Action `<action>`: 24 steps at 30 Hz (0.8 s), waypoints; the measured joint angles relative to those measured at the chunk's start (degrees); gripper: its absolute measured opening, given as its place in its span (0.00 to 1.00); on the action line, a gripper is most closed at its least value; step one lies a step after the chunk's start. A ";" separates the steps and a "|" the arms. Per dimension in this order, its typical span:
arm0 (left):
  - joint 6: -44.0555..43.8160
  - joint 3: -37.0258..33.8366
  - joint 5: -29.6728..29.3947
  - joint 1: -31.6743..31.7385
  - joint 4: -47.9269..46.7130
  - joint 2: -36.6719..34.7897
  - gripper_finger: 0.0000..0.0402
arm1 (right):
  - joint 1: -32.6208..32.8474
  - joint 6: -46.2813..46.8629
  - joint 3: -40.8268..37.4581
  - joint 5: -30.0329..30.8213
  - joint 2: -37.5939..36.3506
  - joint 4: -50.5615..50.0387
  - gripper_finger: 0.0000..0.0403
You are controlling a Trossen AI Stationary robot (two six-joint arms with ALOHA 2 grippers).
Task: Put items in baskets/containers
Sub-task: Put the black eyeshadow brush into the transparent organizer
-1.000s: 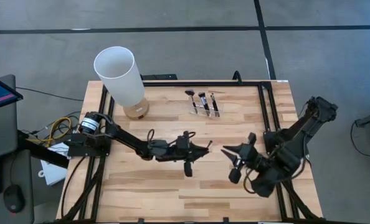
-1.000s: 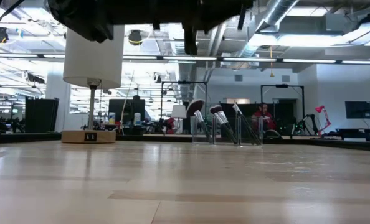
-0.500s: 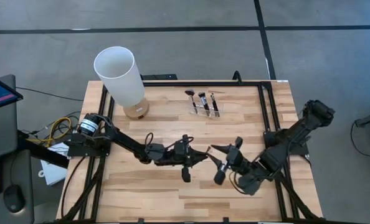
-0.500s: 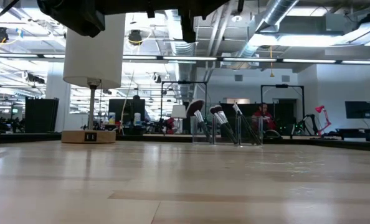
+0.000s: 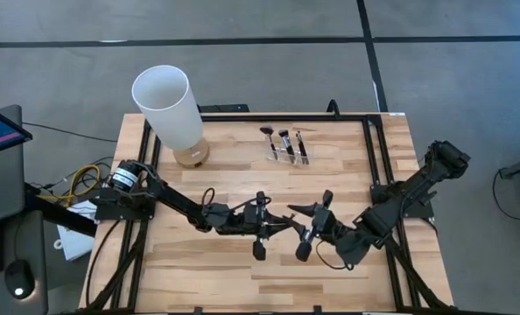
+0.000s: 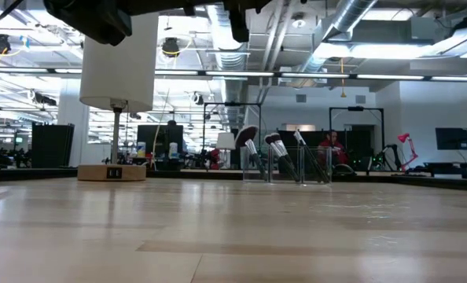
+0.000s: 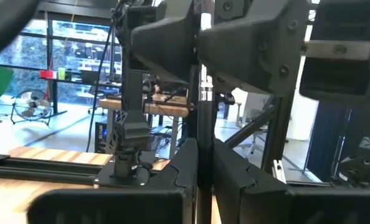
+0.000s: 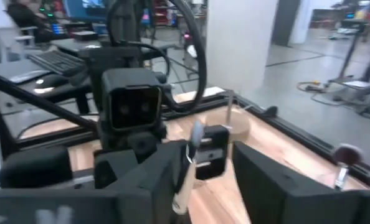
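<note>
**Change since earlier frame.** The right gripper had travelled from the right part of the high view to its centre. It had drawn up against the left gripper, which had shifted slightly to meet it. The clear holder and white cylinder had not moved.

**Surface and room.**
- Desk: pale wooden planks, bare in the near ground of the low view.
- White cylinder: on a wooden base, far edge, upper left.
- Clear holder: far edge, centre, with several standing brushes leaning in its slots, one fan-headed.
- Beyond: an open workshop hall with ceiling ducts and strip lights; a person in red sat far back.

**Task item and fingers.**
- Makeup brush: one thin brush with a dark handle, held above the desk at the centre of the high view, well apart from the clear holder.
- Left fingers: clamped on the makeup brush handle.
- Right fingers: spread apart. The makeup brush stood between them, nearer one finger; contact could not be told.
</note>
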 joint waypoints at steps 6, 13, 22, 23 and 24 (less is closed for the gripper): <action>1.22 0.00 -0.19 0.29 1.04 0.02 0.06 | -0.88 -1.40 0.00 -4.76 0.00 1.12 0.10; 4.32 -0.02 -0.05 1.00 3.00 0.11 0.07 | -0.90 -5.40 0.02 -6.02 -0.45 1.56 0.06; 2.21 -0.02 -4.66 2.64 3.62 -0.20 0.17 | -4.10 -11.58 0.01 -6.11 -1.57 -0.16 0.03; 2.57 -0.02 -6.50 2.64 3.83 -0.26 0.18 | -4.83 -11.53 -0.04 -6.17 -1.91 -1.39 0.03; 3.40 0.00 -8.48 2.53 3.18 -0.60 0.20 | -5.58 -11.51 -0.07 -6.24 -2.23 -2.25 0.02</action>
